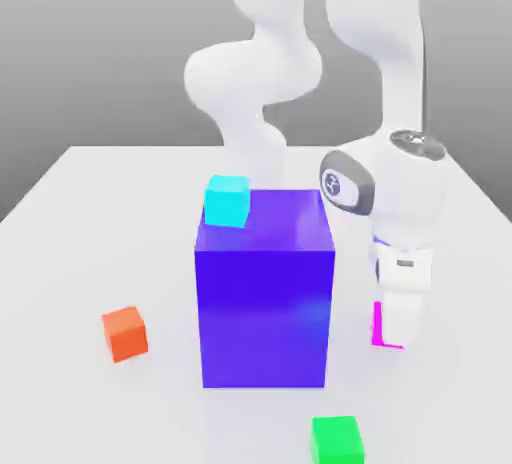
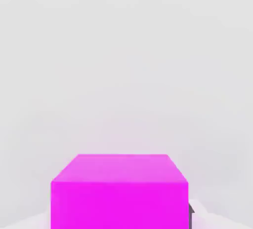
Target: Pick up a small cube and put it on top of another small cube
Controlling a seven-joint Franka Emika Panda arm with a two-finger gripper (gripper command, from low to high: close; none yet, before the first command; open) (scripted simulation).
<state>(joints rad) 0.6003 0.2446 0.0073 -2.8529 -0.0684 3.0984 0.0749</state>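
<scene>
Here, nearest the exterior camera, a small plain green cube (image 1: 336,440) sits on the white surface (image 1: 80,202) toward the front edge, and a small orange cube (image 1: 125,333) lies farther back at the exterior view's left. Between them and beyond rises a tall blue-purple block (image 1: 265,292), with a small cyan cube (image 1: 228,201) resting on its top near the back corner at the exterior view's left. At the exterior view's right of the block, the white arm's gripper (image 1: 392,337) reaches down almost to the surface, and a sliver of the small plain magenta cube (image 1: 377,324) shows at its lower end, directly under the hand and apparently between the fingers. The hand view gives what the exterior view hides: the magenta cube's (image 2: 120,193) top and near face loom close and centred below the camera, with a dark finger edge (image 2: 190,213) just beside one side. Whether the gripper has already closed on the cube I cannot tell. Since the cube lies squarely beneath the hand, the coming move probably needs no sideways correction, only a firm close and a straight lift before carrying it to another small cube.
</scene>
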